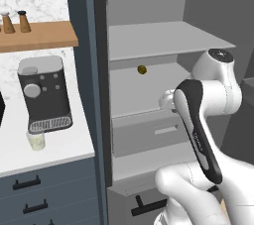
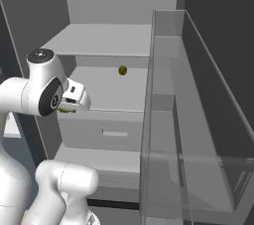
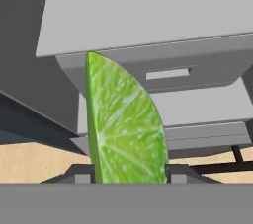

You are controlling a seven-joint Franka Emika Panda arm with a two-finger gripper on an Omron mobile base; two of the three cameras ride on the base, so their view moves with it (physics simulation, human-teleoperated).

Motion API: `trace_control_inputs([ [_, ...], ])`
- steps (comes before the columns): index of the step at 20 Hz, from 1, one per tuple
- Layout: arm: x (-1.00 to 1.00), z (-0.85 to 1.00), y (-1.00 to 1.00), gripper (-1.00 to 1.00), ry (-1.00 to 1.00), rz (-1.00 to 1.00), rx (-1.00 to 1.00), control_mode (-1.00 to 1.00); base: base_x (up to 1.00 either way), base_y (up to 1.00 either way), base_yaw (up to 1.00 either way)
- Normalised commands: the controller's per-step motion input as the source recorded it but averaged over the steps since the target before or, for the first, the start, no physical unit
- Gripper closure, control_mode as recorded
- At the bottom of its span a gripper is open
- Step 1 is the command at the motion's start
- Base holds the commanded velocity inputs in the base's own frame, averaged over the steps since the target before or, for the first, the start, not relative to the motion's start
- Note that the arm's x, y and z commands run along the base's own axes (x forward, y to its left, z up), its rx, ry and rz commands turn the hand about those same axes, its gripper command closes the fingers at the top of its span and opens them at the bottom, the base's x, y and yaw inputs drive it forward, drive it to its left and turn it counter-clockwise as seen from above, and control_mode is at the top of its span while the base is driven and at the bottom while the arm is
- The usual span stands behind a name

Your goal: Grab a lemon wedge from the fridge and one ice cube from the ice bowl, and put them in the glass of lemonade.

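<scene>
Lemon wedge (image 3: 126, 124), bright yellow-green and pointed, stands upright at the centre bottom of the hand view, clamped between the gripper (image 3: 129, 174)'s part-closed dark fingers (image 3: 79, 172). Behind it is the grey fridge (image 3: 148, 16)'s pale shelf and drawer. An olive-brown round fruit (image 1: 142, 70) sits mid-frame on a shelf in the left base view.

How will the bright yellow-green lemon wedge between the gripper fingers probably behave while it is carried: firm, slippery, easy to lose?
The bright yellow-green lemon wedge stands upright and keeps its shape between the dark fingertips, so it is probably firm. Its glossy cut face suggests it may be slippery. It narrows to a point and is gripped low, so it might pivot or slip out on a fast swing.
</scene>
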Motion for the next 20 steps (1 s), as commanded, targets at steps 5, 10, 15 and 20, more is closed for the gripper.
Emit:
trace_control_inputs([
  [5, -0.21, 0.00, 0.01, 1.00, 0.00, 0.00, 0.00, 1.00, -0.28, 0.30, 0.00],
  [10, 0.00, 0.00, 0.00, 1.00, 0.00, 0.00, 0.00, 1.00, -0.42, 1.00, -0.08],
  [15, 0.00, 0.00, 0.00, 1.00, 0.00, 0.00, 0.00, 1.00, -0.01, 1.00, -0.15],
  [20, 0.00, 0.00, 0.00, 1.00, 0.00, 0.00, 0.00, 1.00, 0.10, 0.97, -0.12],
])
